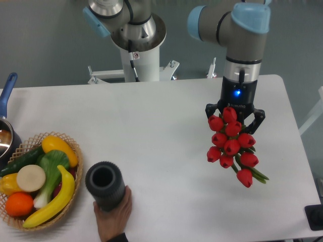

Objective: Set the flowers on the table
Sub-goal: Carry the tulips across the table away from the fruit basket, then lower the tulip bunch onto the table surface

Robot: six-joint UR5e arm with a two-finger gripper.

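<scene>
The flowers, a bunch of red tulip buds with green leaves, hang above the right part of the white table. My gripper is right above them, pointing down, shut on the bunch; its fingertips are hidden behind the top buds. The stems are mostly hidden by the buds, and only a few green leaf tips show at the lower right.
A dark ribbed cylinder vase stands at the front left, with a human hand holding it from below. A wicker basket of fruit and vegetables sits at the left edge. A pot with a blue handle is at the far left.
</scene>
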